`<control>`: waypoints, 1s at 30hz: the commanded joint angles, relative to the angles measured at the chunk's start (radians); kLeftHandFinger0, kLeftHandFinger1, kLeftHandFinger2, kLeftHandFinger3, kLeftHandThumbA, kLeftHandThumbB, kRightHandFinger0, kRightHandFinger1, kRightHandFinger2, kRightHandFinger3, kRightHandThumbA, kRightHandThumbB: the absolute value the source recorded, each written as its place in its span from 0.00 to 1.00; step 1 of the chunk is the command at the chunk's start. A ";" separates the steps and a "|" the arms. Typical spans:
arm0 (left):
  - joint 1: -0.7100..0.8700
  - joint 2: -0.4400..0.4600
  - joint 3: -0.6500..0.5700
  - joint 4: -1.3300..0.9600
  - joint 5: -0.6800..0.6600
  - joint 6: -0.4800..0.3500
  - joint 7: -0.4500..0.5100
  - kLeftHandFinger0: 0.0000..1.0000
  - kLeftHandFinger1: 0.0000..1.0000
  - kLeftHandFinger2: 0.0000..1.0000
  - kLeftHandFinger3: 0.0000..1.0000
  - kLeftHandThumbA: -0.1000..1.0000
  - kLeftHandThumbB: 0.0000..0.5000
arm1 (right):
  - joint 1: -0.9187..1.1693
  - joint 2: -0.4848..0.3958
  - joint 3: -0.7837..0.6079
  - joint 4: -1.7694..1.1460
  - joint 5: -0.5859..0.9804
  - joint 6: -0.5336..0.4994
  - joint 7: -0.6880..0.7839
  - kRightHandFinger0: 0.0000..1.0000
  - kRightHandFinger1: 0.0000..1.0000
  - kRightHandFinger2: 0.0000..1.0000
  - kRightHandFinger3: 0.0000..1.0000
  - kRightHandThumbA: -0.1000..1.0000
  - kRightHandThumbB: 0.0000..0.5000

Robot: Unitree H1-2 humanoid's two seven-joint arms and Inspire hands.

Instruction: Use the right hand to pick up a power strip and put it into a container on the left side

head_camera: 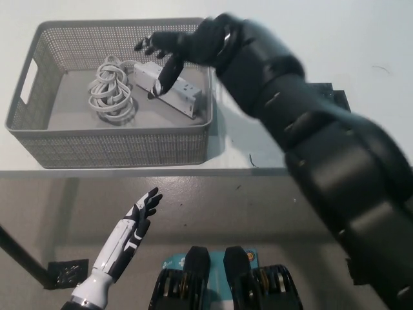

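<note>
A white power strip (177,92) lies inside the grey mesh basket (39,139) at the table's left, with its coiled white cable (111,92) beside it on the basket floor. My black right hand (169,55) hovers over the basket's right half, well above the strip, open with fingers spread and nothing in it. The black right arm crosses the picture from the lower right. My white left hand (132,229) rests open below the table's front edge at the lower left.
A dark square patch (335,97) on the white table shows partly behind my right arm. The table's front edge (129,172) runs just below the basket. A small dark patch (64,272) lies on the floor at the lower left.
</note>
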 commanded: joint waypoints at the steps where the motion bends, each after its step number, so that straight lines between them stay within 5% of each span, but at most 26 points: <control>1: -0.046 0.038 -0.004 -0.037 0.015 -0.014 -0.028 1.00 1.00 1.00 1.00 1.00 0.47 | -0.319 -0.262 -0.323 -0.541 0.545 0.284 0.428 1.00 1.00 1.00 1.00 1.00 0.99; 10: -0.039 0.035 -0.010 -0.028 0.035 -0.016 -0.021 1.00 1.00 1.00 1.00 1.00 0.42 | -0.108 -0.381 -0.403 -1.139 0.697 0.387 0.344 1.00 1.00 1.00 1.00 1.00 0.92; 20: -0.051 0.025 -0.015 -0.011 0.036 -0.021 -0.019 1.00 1.00 1.00 1.00 1.00 0.41 | 0.198 -0.579 -0.354 -1.686 1.293 0.387 0.026 1.00 1.00 1.00 1.00 1.00 0.88; 26: -0.049 0.033 -0.016 -0.006 0.043 -0.022 -0.021 1.00 1.00 1.00 1.00 1.00 0.38 | 0.423 -0.504 -0.491 -2.088 1.303 0.387 -0.192 1.00 1.00 1.00 1.00 1.00 0.93; 30: -0.052 0.040 -0.013 0.000 0.045 -0.025 -0.020 1.00 1.00 1.00 1.00 1.00 0.36 | 0.515 -0.381 -0.553 -2.311 1.140 0.367 -0.253 1.00 1.00 1.00 1.00 1.00 0.74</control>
